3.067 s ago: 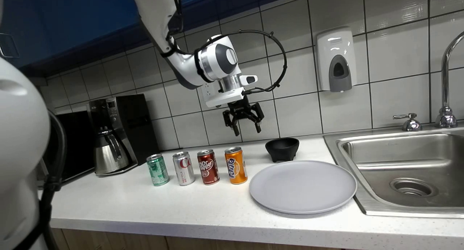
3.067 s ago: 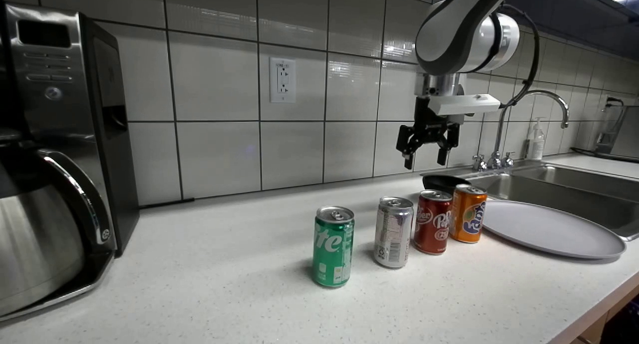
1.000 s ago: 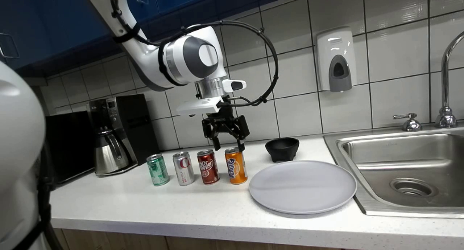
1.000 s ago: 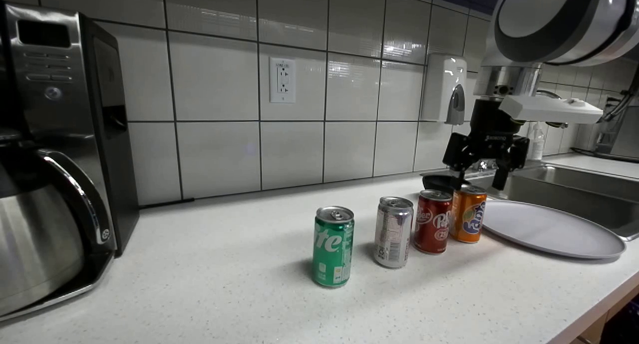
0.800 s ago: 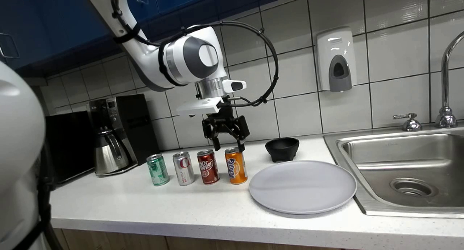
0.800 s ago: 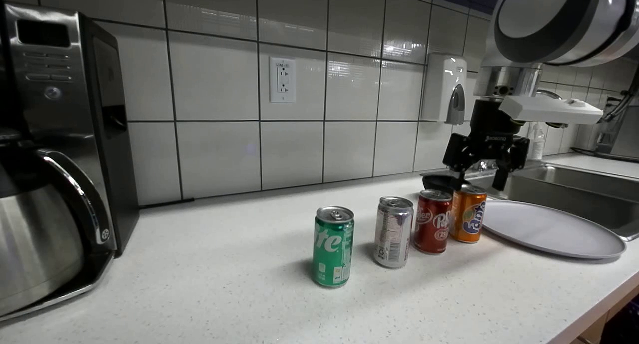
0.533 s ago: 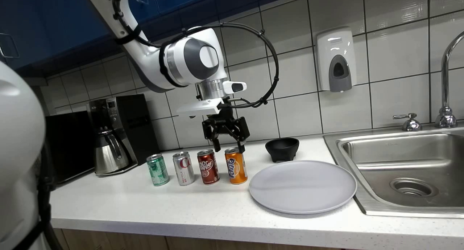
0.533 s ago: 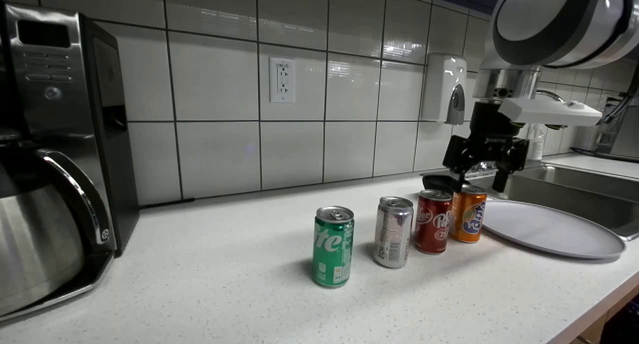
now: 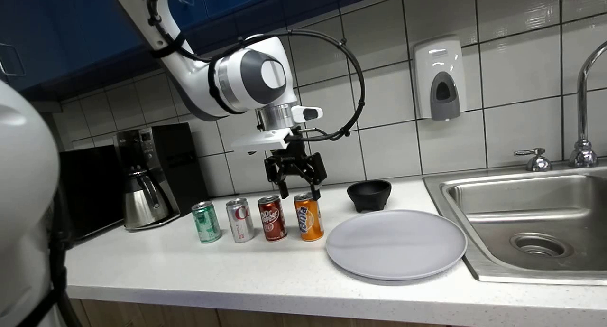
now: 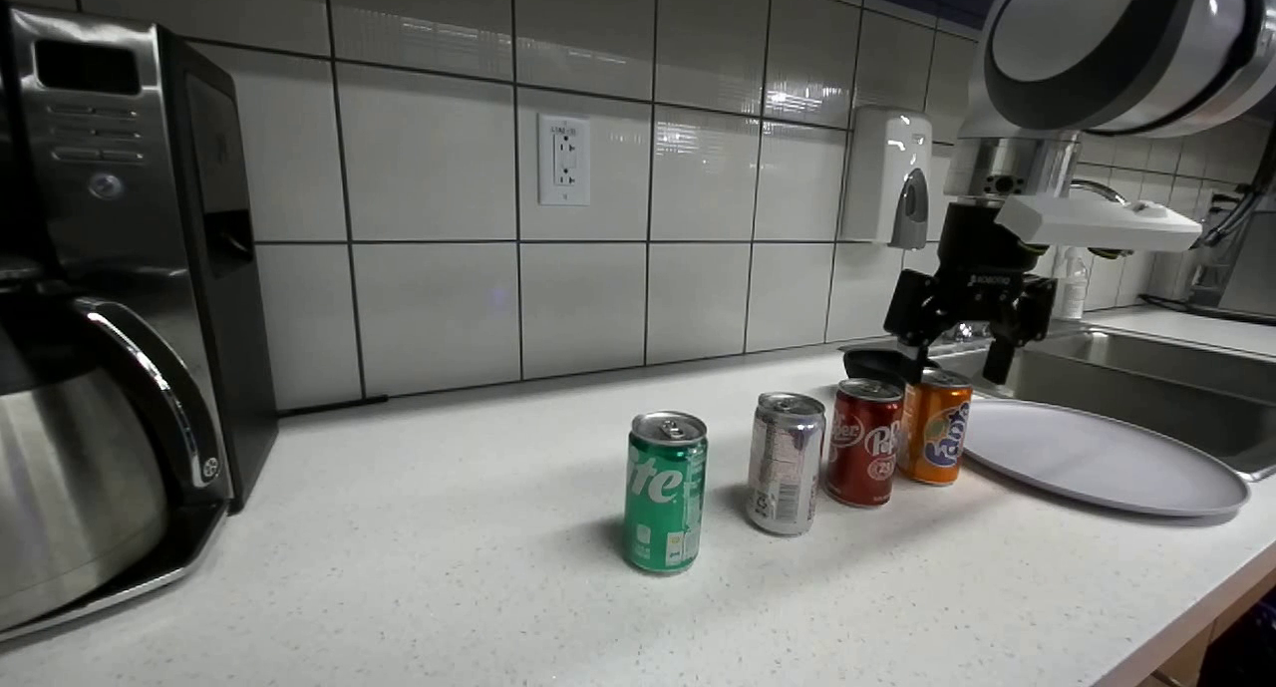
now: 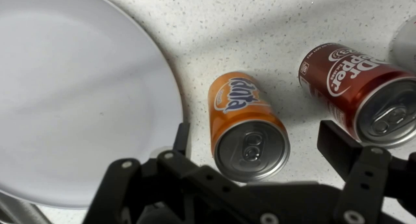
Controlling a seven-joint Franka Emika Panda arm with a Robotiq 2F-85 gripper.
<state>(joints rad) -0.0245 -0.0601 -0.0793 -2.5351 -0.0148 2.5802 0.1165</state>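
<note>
My gripper point(image 9: 300, 195) is open and empty, pointing down at the height of the can tops. It also shows in an exterior view point(image 10: 955, 368). In the wrist view point(image 11: 255, 138) its fingers stand apart on either side of the orange Fanta can point(image 11: 242, 100). I see no contact with that can point(image 9: 309, 218). The red Dr Pepper can point(image 11: 351, 74) stands close by one finger; whether they touch I cannot tell. A silver can point(image 9: 240, 220) and a green can point(image 10: 665, 493) continue the row. All cans stand upright.
A grey round plate point(image 9: 397, 244) lies beside the orange can, with a black bowl point(image 9: 370, 196) behind it. A steel sink point(image 9: 536, 213) is past the plate. A coffee maker point(image 9: 166, 165) stands at the row's far end. A tiled wall point(image 10: 583, 308) backs the counter.
Since about three seconds ago my gripper has come across to the orange can. Over the last second it has barely moved, sinking very slightly. The cans have not moved.
</note>
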